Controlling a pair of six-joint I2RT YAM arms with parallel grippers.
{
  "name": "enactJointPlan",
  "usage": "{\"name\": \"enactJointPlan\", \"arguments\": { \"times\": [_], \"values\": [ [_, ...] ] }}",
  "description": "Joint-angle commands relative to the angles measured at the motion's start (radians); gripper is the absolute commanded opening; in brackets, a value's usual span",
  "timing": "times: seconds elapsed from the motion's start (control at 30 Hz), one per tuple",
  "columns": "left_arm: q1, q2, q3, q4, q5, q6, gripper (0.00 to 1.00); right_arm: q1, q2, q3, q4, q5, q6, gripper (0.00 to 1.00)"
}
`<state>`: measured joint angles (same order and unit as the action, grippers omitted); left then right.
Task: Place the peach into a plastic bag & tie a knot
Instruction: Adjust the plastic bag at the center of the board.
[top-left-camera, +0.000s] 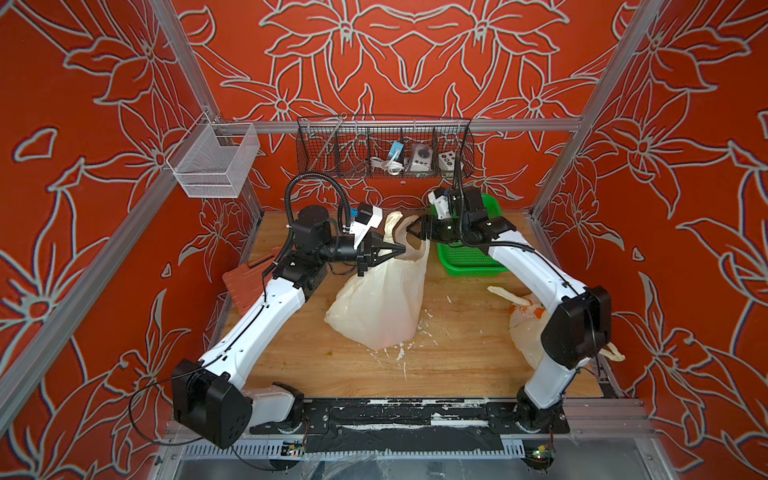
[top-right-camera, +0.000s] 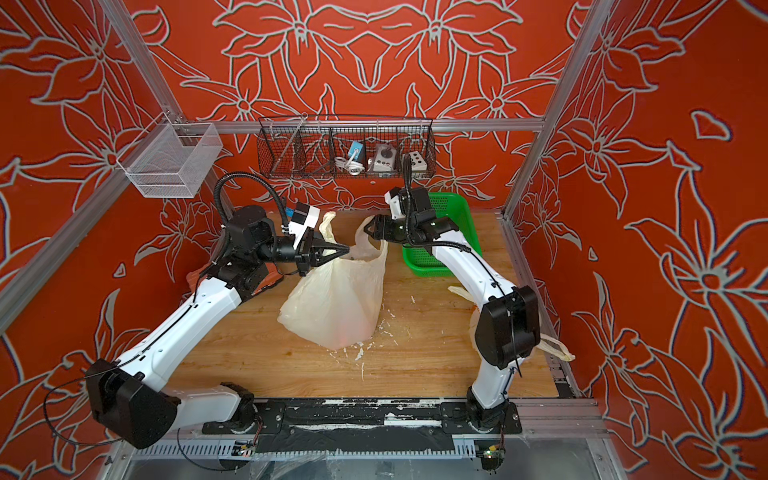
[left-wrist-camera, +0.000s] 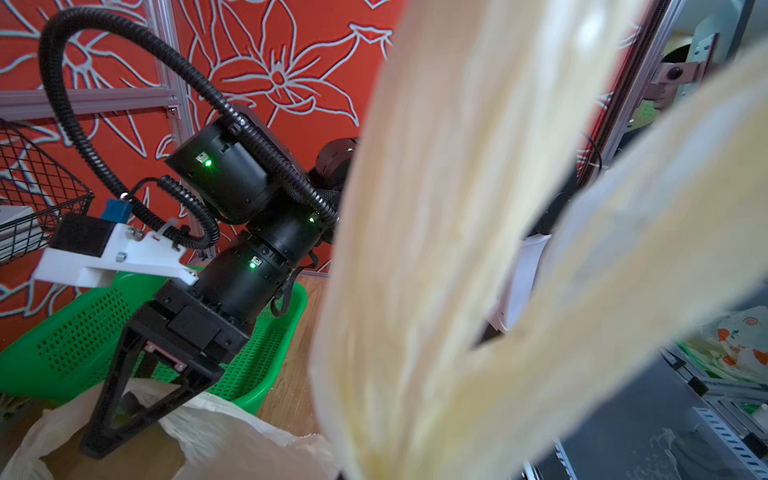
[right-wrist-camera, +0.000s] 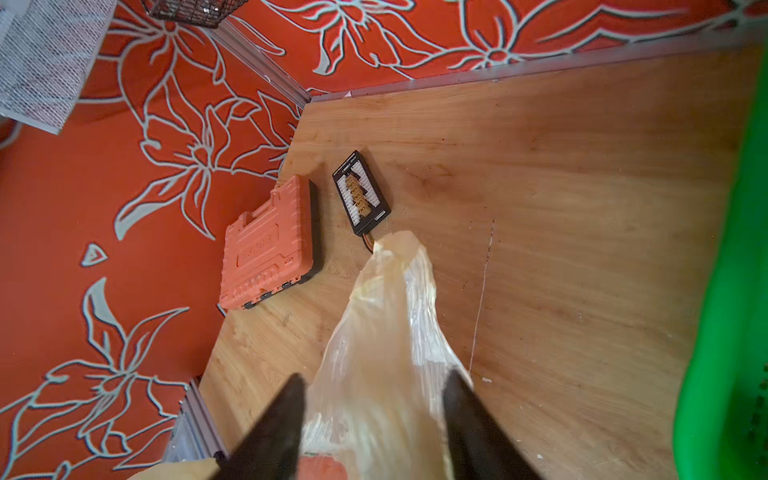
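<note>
Left end effector clenched on one handle of the bag; right end effector released, fingers apart astride the other handle. Bag held up over the tabletop, mid-width, nearer the far edge, handles raised, separate, untied. Second bag near the right edge, partly under the right arm.

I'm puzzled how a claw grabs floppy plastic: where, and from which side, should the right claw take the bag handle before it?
Pinch the handle strip near its wider base, coming from the green basket side. It runs lengthwise between the right gripper's open fingers, so closing across its flat width should catch it.
</note>
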<state>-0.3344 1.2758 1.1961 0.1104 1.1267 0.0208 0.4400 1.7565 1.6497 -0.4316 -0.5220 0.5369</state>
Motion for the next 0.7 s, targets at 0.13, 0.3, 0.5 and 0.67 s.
{"name": "enactJointPlan", "arguments": {
  "times": [0.13,0.3,0.5,0.67],
  "values": [
    [0.034,-0.118,-0.046,-0.159,-0.560,-0.047,0.00,-0.116,-0.381,-0.149,-0.045,-0.085,0.011,0.00],
    [0.004,-0.066,-0.085,-0.076,-0.650,-0.152,0.00,-0.101,-0.522,-0.114,-0.162,-0.153,-0.018,0.00],
    [0.006,0.100,-0.013,-0.027,-0.712,-0.183,0.00,0.094,-0.523,-0.072,-0.078,-0.113,0.024,0.00],
    [0.040,0.256,-0.046,0.141,-0.516,-0.266,0.00,0.188,-0.477,-0.276,0.226,-0.047,0.085,0.00]
  ]
}}
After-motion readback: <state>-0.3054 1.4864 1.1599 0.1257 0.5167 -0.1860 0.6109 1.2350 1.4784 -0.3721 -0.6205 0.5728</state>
